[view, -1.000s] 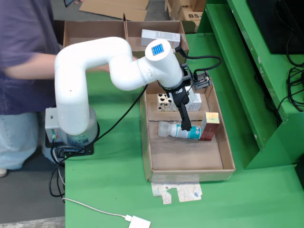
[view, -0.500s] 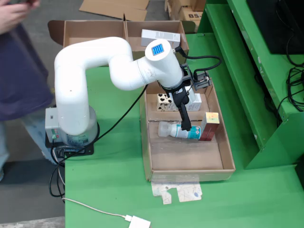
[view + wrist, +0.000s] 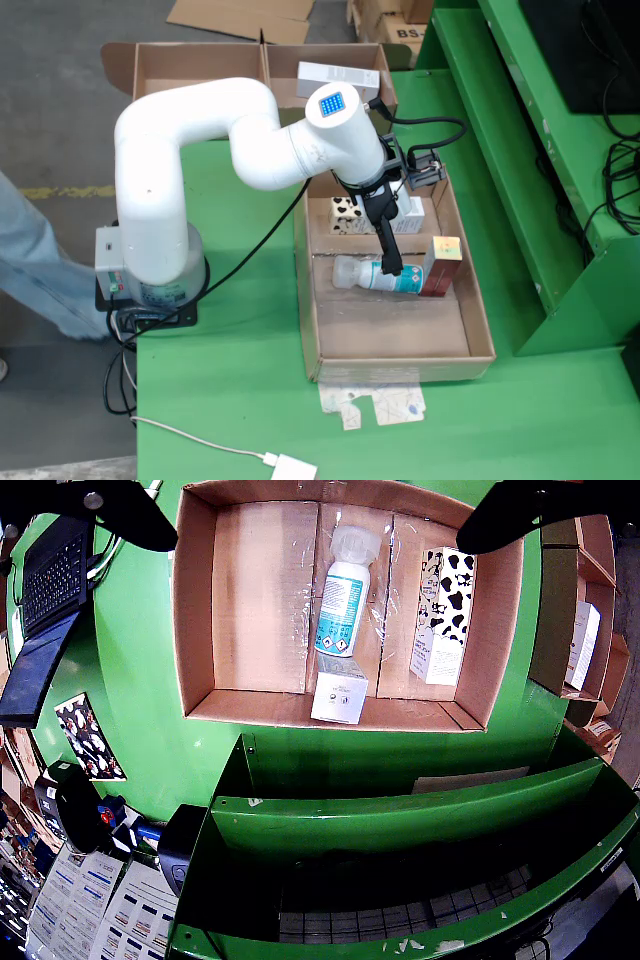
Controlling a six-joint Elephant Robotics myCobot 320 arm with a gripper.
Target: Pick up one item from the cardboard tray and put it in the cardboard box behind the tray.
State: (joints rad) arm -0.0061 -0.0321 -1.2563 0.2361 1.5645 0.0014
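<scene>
The view from above shows the cardboard tray (image 3: 400, 335) under the gripper (image 3: 391, 268), whose fingers hang directly over the spray bottle (image 3: 372, 274). The bottle lies on its side, long axis across the tray. In the view that rides on the gripper, the fingers (image 3: 120, 510) stand spread, holding nothing. The cardboard box (image 3: 200, 65) lies beyond the arm. Bottle's middle is in view.

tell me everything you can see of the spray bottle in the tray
The bottle is white with a teal label and a pale cap, likely plastic. It lies on its side on the floor of the tray, near the middle. In the view from above, its base end meets a small red-sided carton. The gripper hangs over it with jaws open, not yet gripping.
</scene>
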